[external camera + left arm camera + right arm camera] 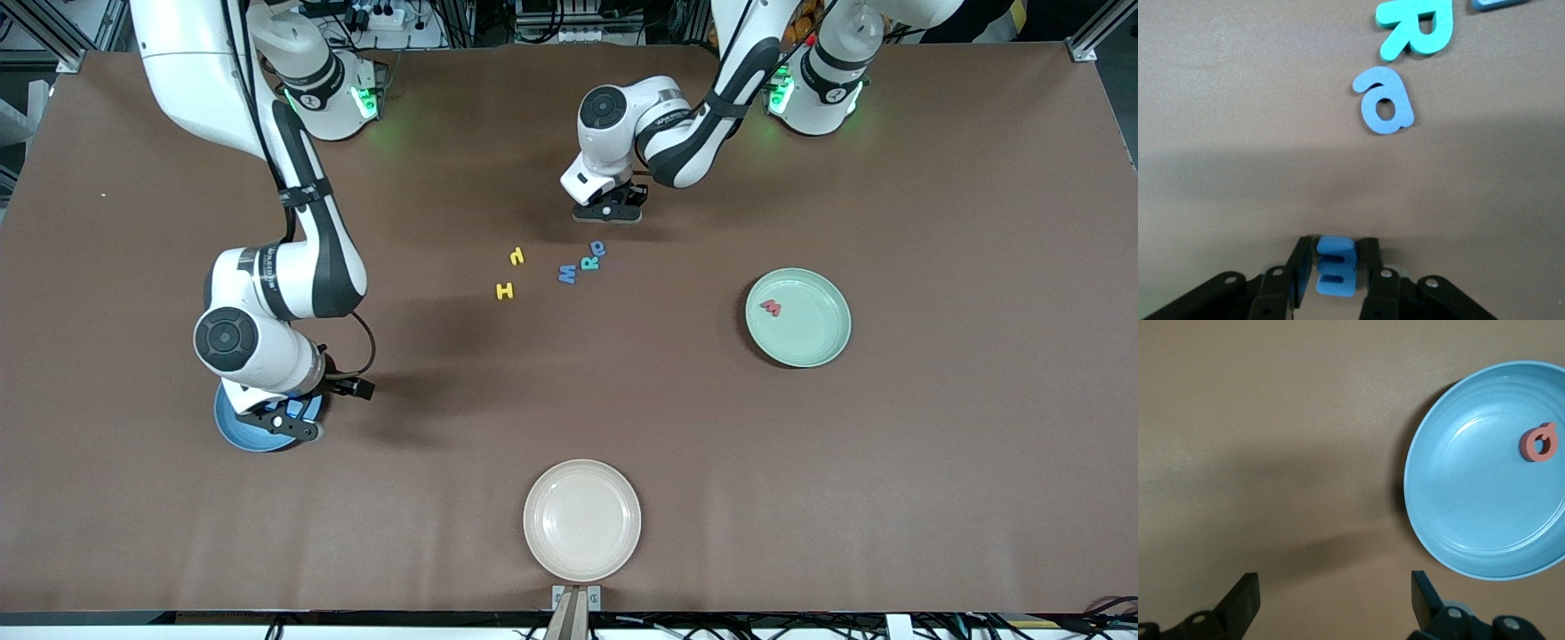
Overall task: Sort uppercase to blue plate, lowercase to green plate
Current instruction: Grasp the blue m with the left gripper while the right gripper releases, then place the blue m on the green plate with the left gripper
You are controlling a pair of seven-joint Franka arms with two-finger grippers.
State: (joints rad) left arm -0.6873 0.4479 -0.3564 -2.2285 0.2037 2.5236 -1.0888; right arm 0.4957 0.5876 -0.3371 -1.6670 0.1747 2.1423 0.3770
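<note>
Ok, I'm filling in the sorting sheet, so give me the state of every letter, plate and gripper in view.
left gripper: fingers around the blue m, low over the table.
right gripper: open, beside the blue plate.
red Q: in the blue plate.
red w: in the green plate.
teal R, blue a, blue M, yellow H, yellow n: loose on the table.
cream plate: empty.

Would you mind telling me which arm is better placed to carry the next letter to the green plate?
The left: its gripper is closing around the small blue m, nearer the green plate. The right gripper hangs open beside the blue plate.
</note>
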